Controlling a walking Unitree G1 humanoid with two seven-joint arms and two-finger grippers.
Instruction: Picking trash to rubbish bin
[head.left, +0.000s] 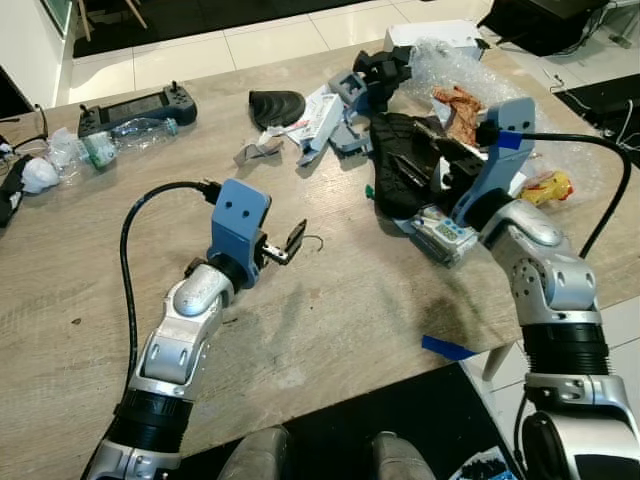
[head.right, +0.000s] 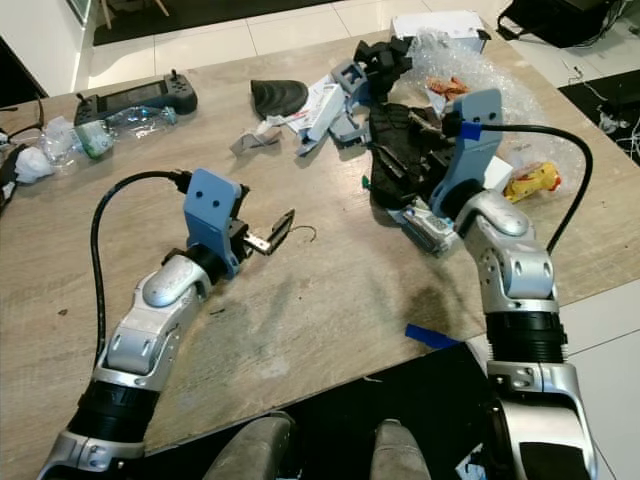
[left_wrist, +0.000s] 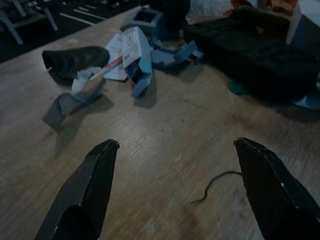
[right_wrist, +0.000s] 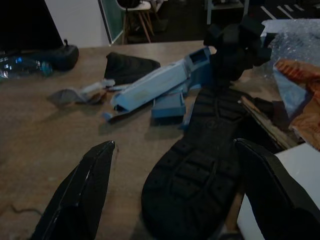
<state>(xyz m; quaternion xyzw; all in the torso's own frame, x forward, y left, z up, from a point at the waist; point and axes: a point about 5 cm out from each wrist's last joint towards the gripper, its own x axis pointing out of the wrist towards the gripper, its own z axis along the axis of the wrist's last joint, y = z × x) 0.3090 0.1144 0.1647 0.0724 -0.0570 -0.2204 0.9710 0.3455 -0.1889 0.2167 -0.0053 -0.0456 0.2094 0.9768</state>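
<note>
Here the left gripper (left_wrist: 175, 165) hovers low over the wooden table (head.left: 330, 320) with its two black fingers (left_wrist: 90, 185) spread wide and holding nothing. Just beyond its fingertips lies a thin dark wire (left_wrist: 212, 184) on the bare wood. Farther ahead of it rests the trash: a crumpled grey scrap (left_wrist: 70, 100), a torn blue carton (left_wrist: 137, 55) and a black curved piece (left_wrist: 75, 59), all well apart from this gripper.

The right gripper (right_wrist: 172, 185) is also wide open and empty, with a black shoe (right_wrist: 200, 175) lying sole-up between its fingers, very near. Beyond the shoe sit blue cardboard pieces (right_wrist: 160, 85) and clear plastic wrap (head.left: 450, 62). At the far left of the table lies a plastic bottle (head.left: 125, 135) beside a black controller (head.left: 140, 105).
</note>
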